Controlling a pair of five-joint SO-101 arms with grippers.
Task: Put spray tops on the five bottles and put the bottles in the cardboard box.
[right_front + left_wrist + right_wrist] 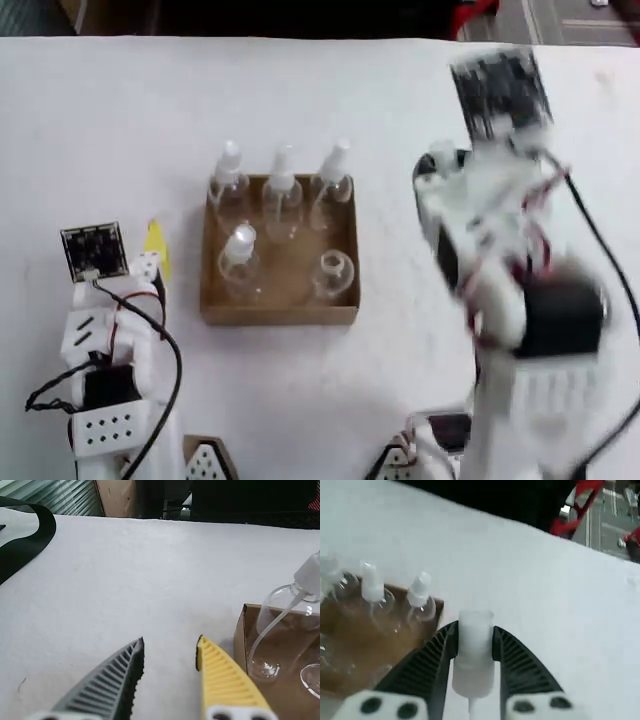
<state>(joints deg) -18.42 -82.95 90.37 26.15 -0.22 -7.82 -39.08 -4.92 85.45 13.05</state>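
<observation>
A spray top (472,660) is clamped stem-down in the right end effector (474,630), evidently meant for the one uncapped bottle (333,272) in the box (280,315). The left end effector (169,652) is held wide beside the box, out of the way.

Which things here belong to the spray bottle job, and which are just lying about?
Job: cardboard box; four capped bottles inside; uncapped bottle inside; spray top in the right gripper.
Lying about: black curved band; red frame in the background.
</observation>
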